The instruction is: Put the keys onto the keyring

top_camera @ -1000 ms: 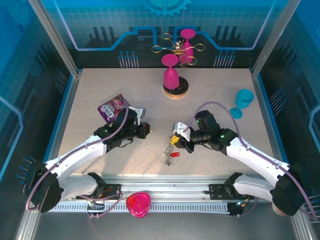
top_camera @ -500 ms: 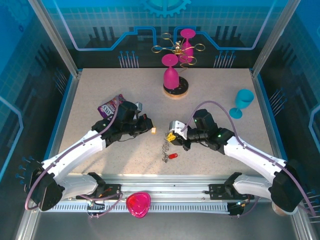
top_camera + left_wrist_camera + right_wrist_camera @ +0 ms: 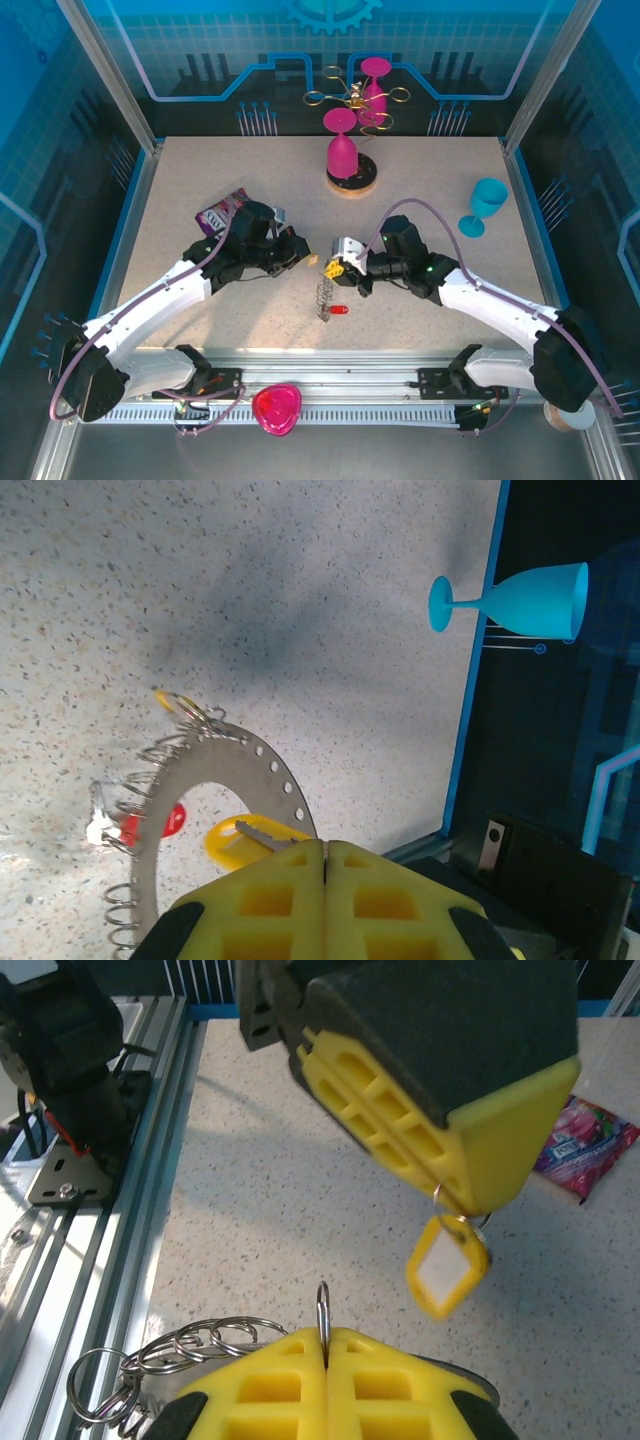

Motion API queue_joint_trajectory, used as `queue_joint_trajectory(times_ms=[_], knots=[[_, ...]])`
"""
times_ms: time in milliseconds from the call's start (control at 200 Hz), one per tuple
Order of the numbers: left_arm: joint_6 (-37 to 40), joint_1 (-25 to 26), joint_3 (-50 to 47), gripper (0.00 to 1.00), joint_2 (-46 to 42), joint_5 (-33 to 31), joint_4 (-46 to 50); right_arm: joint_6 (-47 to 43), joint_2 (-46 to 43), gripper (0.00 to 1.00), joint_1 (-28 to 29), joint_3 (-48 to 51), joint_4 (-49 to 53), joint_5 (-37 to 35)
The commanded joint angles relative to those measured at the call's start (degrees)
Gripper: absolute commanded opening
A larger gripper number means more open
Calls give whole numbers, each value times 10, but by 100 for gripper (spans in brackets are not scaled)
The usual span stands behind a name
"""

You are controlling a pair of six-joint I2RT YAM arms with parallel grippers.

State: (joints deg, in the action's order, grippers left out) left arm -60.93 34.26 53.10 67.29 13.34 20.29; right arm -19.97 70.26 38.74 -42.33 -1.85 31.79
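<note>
We see both grippers meeting mid-table, tips near each other but apart. L gripper (image 3: pixel 307 260) has its yellow pads pressed together on the small metal ring of a yellow-tag key (image 3: pixel 447 1265); the tag dangles below the tips in the R wrist view. R gripper (image 3: pixel 335 269) is likewise clamped tight, pinching one wire loop of the keyring (image 3: pixel 322 294), which hangs down from it edge-on in the top view.

From the L wrist cam, the keyring's grey band w/ its row of small holes curves just beyond the closed pads, w/ wire loops along its outer edge. A red key (image 3: pixel 165 820) hangs among those loops. In the top view it lies by the ring's lower end, right at the table (image 3: pixel 200 170). We can't tell if the ring's low end touches the surface.

Bkgd: pink goblets hang upside down from a gold rack with a round base (image 3: pixel 360 183) at the far side. A blue goblet (image 3: pixel 486 203) is upright at far R, and a purple sachet (image 3: pixel 222 212) lies just behind the L arm.
</note>
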Motion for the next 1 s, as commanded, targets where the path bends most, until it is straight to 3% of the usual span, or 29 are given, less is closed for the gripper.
queue_joint_trajectory(times_ms=[0,990], knots=[[-26,-3,-11,0,-8,32,-22,22,6,0,9,-10,-69,11],[-56,-15,-43,0,-25,88,-73,27,-12,0,4,11,-92,-23]])
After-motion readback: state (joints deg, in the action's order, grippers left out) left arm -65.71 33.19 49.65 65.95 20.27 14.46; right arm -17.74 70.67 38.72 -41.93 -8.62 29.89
